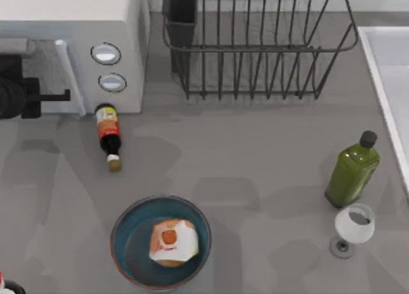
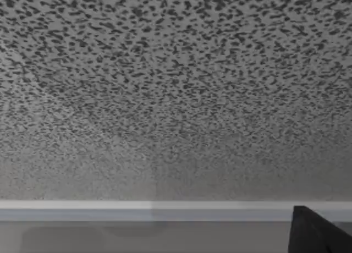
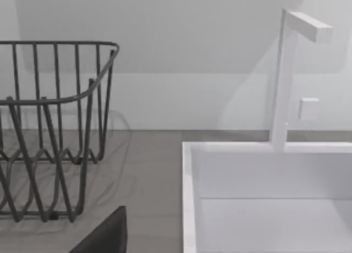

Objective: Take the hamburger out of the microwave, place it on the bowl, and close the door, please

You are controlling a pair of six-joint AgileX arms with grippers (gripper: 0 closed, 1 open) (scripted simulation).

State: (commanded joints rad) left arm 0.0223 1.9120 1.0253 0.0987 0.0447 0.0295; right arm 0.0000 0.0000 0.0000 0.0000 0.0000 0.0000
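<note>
With the hamburger (image 1: 171, 241) already in the bowl (image 1: 124, 225), left pincer (image 1: 54, 97) sits at the door (image 1: 45, 67) by its handle — prob. pushing it shut; can't tell its fingers' state.

The white-wrapped hamburger (image 1: 172, 242) sits in the blue bowl (image 1: 128, 225) near the surface's front. The white microwave (image 1: 121, 25) stands back left, its speckled door (image 1: 48, 67) nearly shut.

From above we looked straight down on the worktop (image 1: 255, 153). Our left wrist camera sat pressed close to the door (image 2: 176, 99), facing its speckled window. Our right wrist camera looked level at the dish rack (image 3: 49, 132) and sink (image 3: 264, 176), both shared with the top view.
</note>
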